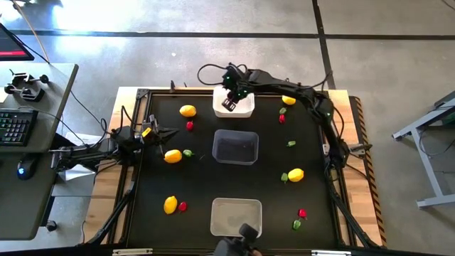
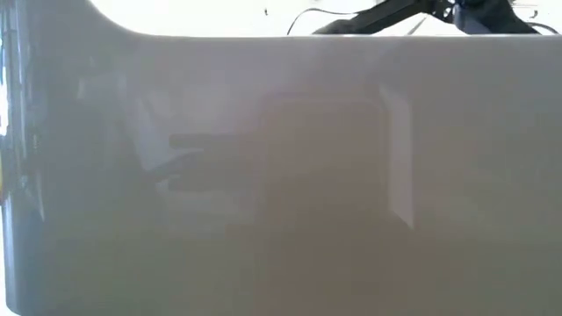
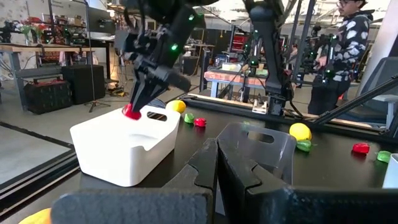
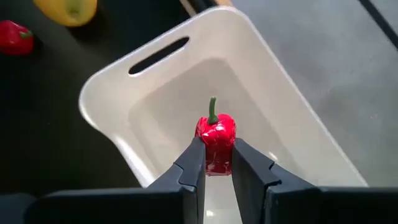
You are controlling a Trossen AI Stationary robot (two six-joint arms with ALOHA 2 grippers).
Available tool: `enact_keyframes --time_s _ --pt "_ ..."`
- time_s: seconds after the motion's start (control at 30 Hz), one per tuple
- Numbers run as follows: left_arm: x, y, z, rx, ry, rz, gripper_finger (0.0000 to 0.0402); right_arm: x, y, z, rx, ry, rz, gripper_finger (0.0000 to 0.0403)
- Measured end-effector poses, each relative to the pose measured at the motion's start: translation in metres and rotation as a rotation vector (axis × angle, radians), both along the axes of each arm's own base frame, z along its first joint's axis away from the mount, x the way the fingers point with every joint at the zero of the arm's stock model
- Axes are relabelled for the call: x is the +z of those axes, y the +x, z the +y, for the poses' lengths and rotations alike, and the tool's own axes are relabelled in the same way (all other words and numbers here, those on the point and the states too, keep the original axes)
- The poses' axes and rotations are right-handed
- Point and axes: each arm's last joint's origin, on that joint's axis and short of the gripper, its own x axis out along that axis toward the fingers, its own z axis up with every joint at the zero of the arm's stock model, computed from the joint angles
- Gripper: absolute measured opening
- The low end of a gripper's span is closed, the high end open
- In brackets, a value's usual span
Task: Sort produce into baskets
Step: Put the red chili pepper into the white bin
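My right gripper (image 1: 229, 104) hangs over the opaque white basket (image 1: 244, 109) at the table's far edge, shut on a small red pepper (image 4: 216, 134) with a green stem. The left wrist view shows that red piece (image 3: 131, 112) just above the white basket's rim (image 3: 99, 127). My left gripper (image 1: 160, 133) waits shut and level at the table's left edge, touching nothing. The clear dark basket (image 1: 235, 147) stands at the table's middle. The pale grey basket (image 1: 237, 215) stands at the near edge. Yellow lemons (image 1: 188, 110), red pieces (image 1: 190, 125) and green pieces (image 1: 291, 143) lie scattered on the black mat. My right gripper pinches the red pepper's lower body (image 4: 214, 163) between its two fingers (image 4: 191, 168), at their free ends. The fingers slant down from above. The green stem (image 4: 213, 107) points away from the fingers. The pepper hangs clear, over the inside of the white basket.
Lemons lie at the left (image 1: 173, 156), near left (image 1: 170, 205), right (image 1: 296, 174) and far right (image 1: 288, 99). The pale grey basket's wall (image 2: 281, 175) fills the low view. A person (image 3: 339, 43) stands in the room beyond the table.
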Motion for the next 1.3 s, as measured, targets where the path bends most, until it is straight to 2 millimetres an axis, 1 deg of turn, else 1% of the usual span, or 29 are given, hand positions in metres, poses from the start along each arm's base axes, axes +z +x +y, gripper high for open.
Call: enact_keyframes --time_s 0.2,0.3,0.8,0.97,1.1,1.2,1.3 --pt "0.000 0.000 0.000 0.000 0.000 0.000 0.0000 -0.025 0.006 -0.002 -0.043 0.063 0.073 0.0048" --pt "0.000 0.000 0.000 0.000 0.000 0.000 0.0000 -0.031 0.005 -0.002 -0.074 0.090 0.091 0.0048" --pt "0.000 0.000 0.000 0.000 0.000 0.000 0.0000 -0.033 0.005 0.000 -0.066 0.092 0.104 0.0048" --pt "0.000 0.000 0.000 0.000 0.000 0.000 0.0000 -0.039 0.007 0.002 -0.065 0.104 0.122 0.0048" --pt "0.000 0.000 0.000 0.000 0.000 0.000 0.0000 -0.038 0.007 0.002 -0.065 0.102 0.120 0.0049" --pt "0.000 0.000 0.000 0.000 0.000 0.000 0.0000 -0.039 0.006 0.003 -0.061 0.092 0.140 0.0059" --pt "0.000 0.000 0.000 0.000 0.000 0.000 0.0000 -0.038 0.008 0.005 -0.060 0.062 0.152 0.0088"
